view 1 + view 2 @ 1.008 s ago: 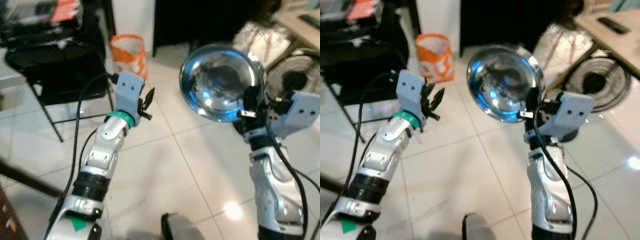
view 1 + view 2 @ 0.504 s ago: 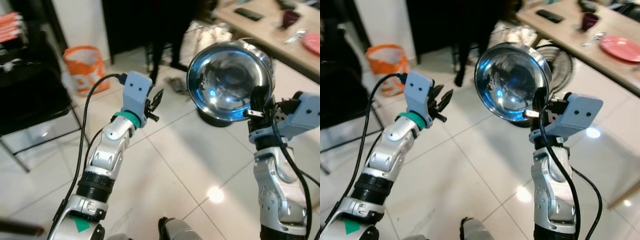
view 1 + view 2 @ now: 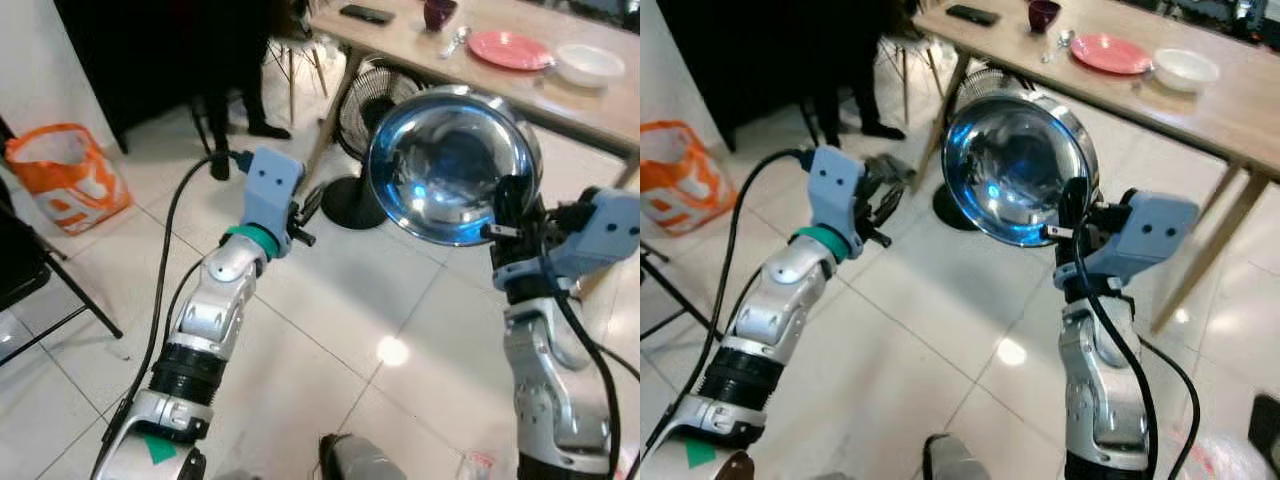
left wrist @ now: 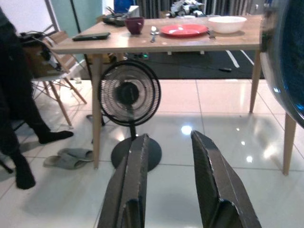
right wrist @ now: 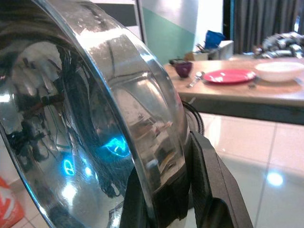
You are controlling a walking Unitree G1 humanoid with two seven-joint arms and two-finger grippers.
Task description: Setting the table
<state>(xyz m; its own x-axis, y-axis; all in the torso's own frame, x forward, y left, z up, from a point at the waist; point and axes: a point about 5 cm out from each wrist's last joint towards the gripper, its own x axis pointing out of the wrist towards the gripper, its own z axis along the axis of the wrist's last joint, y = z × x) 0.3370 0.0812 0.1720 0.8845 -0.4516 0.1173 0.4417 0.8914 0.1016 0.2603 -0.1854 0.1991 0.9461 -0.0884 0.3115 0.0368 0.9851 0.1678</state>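
Right gripper (image 3: 508,215): raised in front of the robot, its two black fingers (image 5: 209,190) pinched on the rim of a large stainless-steel bowl (image 3: 450,165), one finger inside and one outside; the bowl was held on edge in mid-air, its mirrored hollow facing the head camera and showing blue reflections. Left gripper (image 4: 168,178): raised at about the same height on the robot's left, fingers spread with a clear gap between them, holding nothing. Writing: none could be read; an orange bag (image 3: 65,180) on the floor by the white wall carried white markings too blurred to make out. Wooden table (image 3: 1230,115): beyond the bowl, well apart from both grippers, bearing a dark phone or remote (image 3: 973,15), a dark purple cup (image 4: 135,24), a spoon (image 4: 153,32) just beside it, a red plate (image 4: 183,30) and a white bowl (image 4: 227,23) next to the plate. Pedestal fan (image 4: 129,95): standing on the glossy white tile floor (image 3: 330,340) by the near table leg, under the table's near edge, partly covered by the steel bowl in the head views. Grey slippers (image 4: 69,157): on the tiles beside the fan base. Person's dark-clad legs (image 3: 225,80): standing left of the table, with a wooden chair (image 4: 59,61) behind them. Black cables (image 3: 165,270): running along both silver arms.
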